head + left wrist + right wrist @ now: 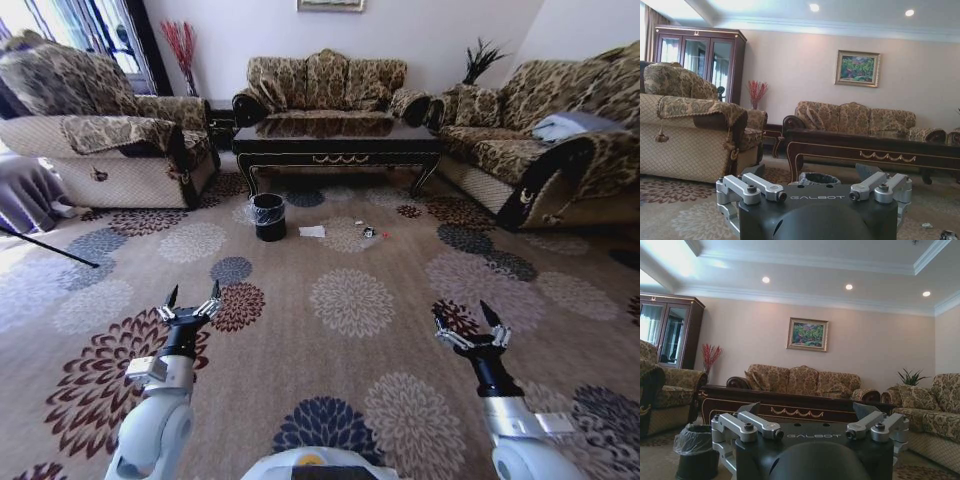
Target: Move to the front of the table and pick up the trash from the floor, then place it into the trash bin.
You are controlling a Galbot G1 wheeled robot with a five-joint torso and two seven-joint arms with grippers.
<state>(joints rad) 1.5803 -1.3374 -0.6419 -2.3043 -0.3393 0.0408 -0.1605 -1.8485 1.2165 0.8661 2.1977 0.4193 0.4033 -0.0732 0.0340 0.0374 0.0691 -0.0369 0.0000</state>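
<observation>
The long dark table [340, 157] with gold trim stands across the room, in front of the far sofa. The black trash bin [268, 216] with its clear liner sits on the floor by the table's left front leg. To the right of the bin, the trash lies on the patterned floor [350, 300]: a white napkin [312, 231] and a clear bottle [372, 236] with a red cap. My left gripper [193, 297] and right gripper [467, 318] hover open and empty over the carpet, well short of the trash. The wrist views show the bin [819, 178] [695, 450] and table [865, 146] [790, 404] ahead.
An armchair [110, 140] flanks the table on the left and a sofa [540, 140] on the right, with another sofa [325, 85] behind. A dark rod [50, 247] lies on the floor at the left. Open carpet stretches between me and the trash.
</observation>
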